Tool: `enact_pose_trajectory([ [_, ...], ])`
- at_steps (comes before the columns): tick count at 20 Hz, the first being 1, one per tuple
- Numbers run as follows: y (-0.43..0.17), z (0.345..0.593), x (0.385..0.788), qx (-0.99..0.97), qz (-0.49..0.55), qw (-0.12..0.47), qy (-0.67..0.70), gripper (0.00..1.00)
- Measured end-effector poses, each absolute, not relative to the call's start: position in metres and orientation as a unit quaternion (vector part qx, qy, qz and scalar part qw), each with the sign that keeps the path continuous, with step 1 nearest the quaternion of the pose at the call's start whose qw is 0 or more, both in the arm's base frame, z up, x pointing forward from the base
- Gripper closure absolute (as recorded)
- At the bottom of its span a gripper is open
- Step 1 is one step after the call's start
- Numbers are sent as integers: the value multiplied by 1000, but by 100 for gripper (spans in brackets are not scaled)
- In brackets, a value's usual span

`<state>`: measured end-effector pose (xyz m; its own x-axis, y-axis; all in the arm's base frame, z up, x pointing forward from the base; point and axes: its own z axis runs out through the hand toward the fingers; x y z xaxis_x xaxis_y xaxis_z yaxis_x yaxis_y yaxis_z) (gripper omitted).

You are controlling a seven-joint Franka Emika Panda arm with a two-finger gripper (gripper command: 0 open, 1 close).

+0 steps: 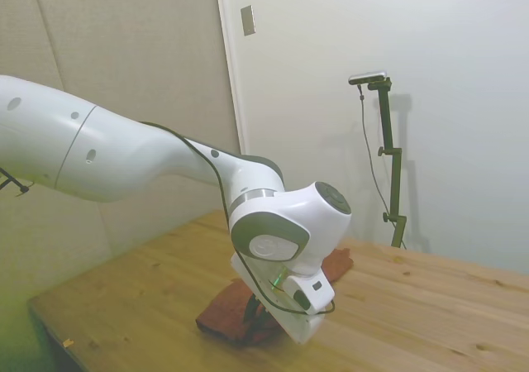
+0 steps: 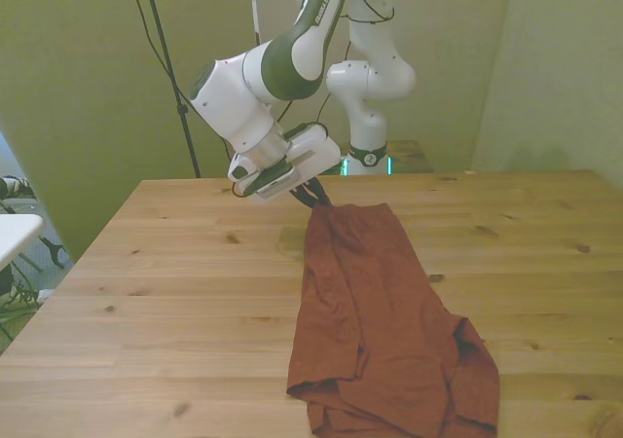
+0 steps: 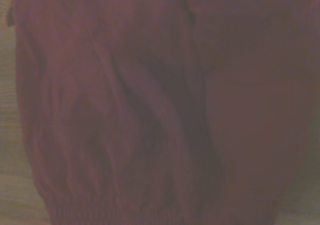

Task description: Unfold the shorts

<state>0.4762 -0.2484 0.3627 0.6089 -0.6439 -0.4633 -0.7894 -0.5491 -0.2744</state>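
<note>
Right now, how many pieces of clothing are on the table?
1. The rust-red shorts lie on the wooden table, running from the gripper at their far edge toward the near edge. Folded layers may hide something beneath.
</note>
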Motion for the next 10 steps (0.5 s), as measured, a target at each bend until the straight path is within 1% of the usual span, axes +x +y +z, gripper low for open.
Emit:
enact_pose_trajectory([
  [3,-248,375,476,-868,148,235,411,100],
  [6,-240,395,476,-875,136,237,400,100],
  [10,-203,428,495,-891,118,231,372,100],
])
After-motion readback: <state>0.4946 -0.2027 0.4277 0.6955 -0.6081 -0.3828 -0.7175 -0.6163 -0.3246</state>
